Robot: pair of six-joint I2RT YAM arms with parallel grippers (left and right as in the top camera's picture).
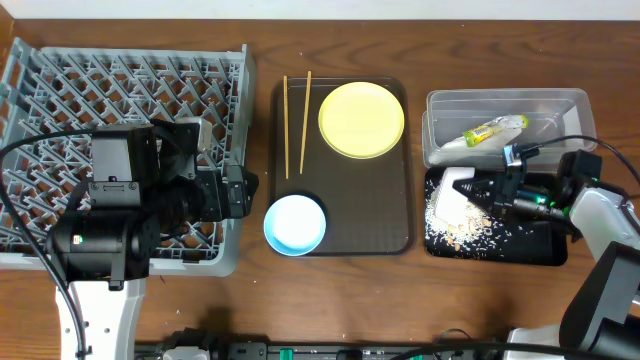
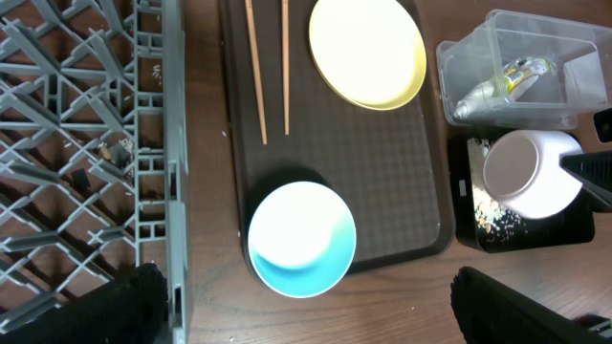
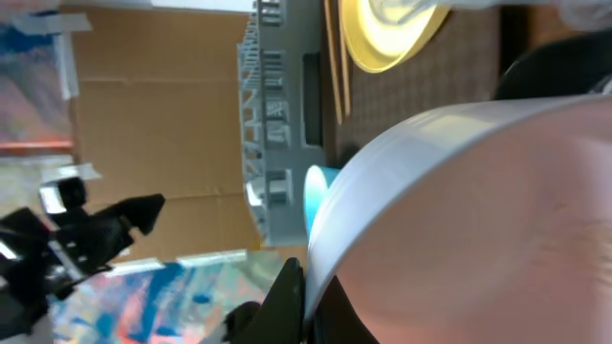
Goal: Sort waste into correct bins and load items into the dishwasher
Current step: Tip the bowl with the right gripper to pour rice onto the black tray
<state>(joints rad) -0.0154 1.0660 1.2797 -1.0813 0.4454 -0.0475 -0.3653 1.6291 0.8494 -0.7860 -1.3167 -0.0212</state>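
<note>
Inventory, my console, all three cams:

1. L gripper [image 1: 234, 191]: jaws wide apart, nothing in them. It hangs over the right wall of the dish rack [image 1: 120, 80]. On the L wrist cam I see its fingers [image 2: 124, 306] in the bottom corners of the view.
2. R gripper [image 1: 482, 195]: clamped on the rim of the white bowl [image 1: 452, 190]. The bowl is tipped on its side over the black tray [image 1: 540, 252], mouth twd the right. R wrist cam confirms the pinch on the rim.
3. Rice crumbs [image 1: 468, 232]: scattered on the left part of the black tray, below the bowl.
4. Clear tub [image 1: 575, 105]: just behind the black tray. The green-yellow wrapper [image 1: 495, 130] lies inside.
5. Brown serving tray [image 1: 370, 200]: btwn the rack and the bins. It holds:
   - chopsticks [image 1: 286, 130], far-left, side by side
   - yellow plate [image 1: 361, 120], far-right, flat
   - light-blue bowl [image 1: 295, 224], near-left corner, upright
</note>
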